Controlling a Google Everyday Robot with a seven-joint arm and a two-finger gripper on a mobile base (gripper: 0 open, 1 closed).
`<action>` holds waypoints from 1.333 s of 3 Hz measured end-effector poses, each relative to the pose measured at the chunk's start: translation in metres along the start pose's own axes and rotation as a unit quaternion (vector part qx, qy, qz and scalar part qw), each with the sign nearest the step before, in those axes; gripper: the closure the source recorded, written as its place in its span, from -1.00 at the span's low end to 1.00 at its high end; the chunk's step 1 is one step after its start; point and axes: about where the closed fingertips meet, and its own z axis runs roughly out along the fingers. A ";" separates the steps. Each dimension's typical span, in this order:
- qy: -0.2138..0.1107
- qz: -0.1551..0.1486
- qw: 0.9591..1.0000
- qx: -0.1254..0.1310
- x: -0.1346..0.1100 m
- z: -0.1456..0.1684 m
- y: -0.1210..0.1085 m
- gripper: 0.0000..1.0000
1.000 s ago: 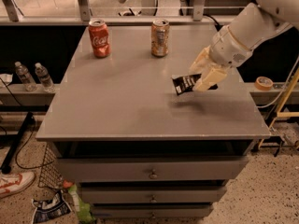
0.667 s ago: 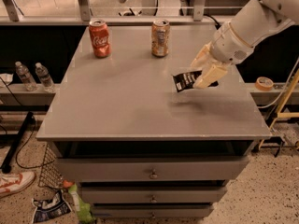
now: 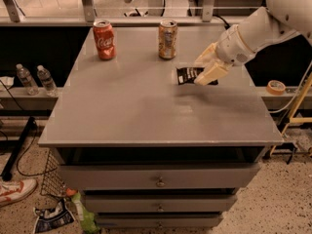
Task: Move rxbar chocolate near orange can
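Now the robot's hand (image 3: 207, 73) hangs over the right half of the desk (image 3: 146, 116), closed on the right end of the chocolate bar (image 3: 186, 75), which seems lifted clear. The bar's long axis runs 3 to 9 o'clock. The orange can (image 3: 167, 39) stands near, at 11 o'clock from the bar, with nothing between. A red can (image 3: 104, 39) stands well apart, at the orange can's 9 o'clock.

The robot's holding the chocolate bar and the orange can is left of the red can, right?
No: the camera view shows the orange can right of the red Coke can. The gripper, over the table's right side, holds the rxbar chocolate.
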 end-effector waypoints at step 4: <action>0.004 0.081 0.997 0.017 0.023 0.041 -0.101 1.00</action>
